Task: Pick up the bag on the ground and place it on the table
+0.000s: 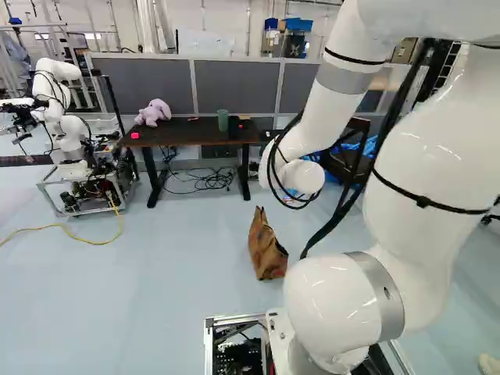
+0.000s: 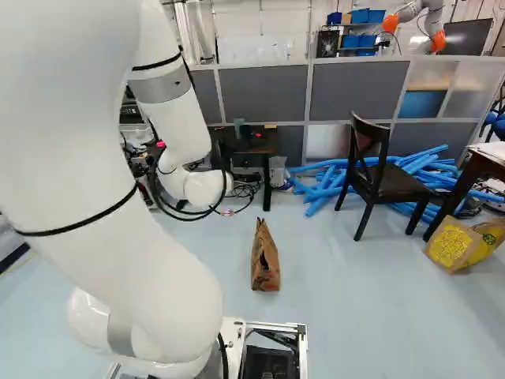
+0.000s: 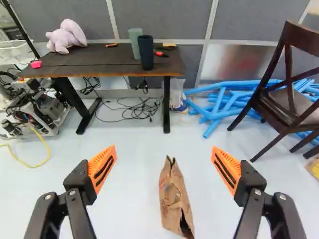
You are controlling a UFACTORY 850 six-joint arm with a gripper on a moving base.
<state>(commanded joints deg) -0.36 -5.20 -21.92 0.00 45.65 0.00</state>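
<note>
1. Far left of the left base view: another robot [image 1: 56, 74] stands on a wheeled-type metal frame, beside the black table [image 3: 89, 59] and apart from it.
2. Table, end nearest that robot: a purple plush toy [image 3: 66, 36] sits toward the rear; a small pink item [image 3: 36, 64] lies close to the edge.
3. Table, other end: a green cup [image 3: 135, 42] stands just behind a dark cup [image 3: 146, 52], the latter near the front edge.
4. Under the table: black cables [image 3: 132, 110] lie loose on the floor between its legs.
5. Gripper [image 3: 163, 149]: fingers spread wide, orange pads [image 3: 102, 169] facing each other; nothing held, nothing touched.
6. Paper bag [image 3: 172, 196]: brown, upright on the floor, its narrow top raised. Seen between the spread fingers in the wrist view, touching neither. Pale floor surrounds it and runs from it to the near table legs.
7. Right of the table in the right base view: blue tubes [image 2: 323, 189] are heaped along the partition, behind and beside a dark chair [image 2: 394, 183]. The chair stands well apart from the paper bag.
8. Far right of the right base view: a yellow-printed bag [image 2: 451, 245] rests on the floor by a second table [image 2: 483, 159].
</note>
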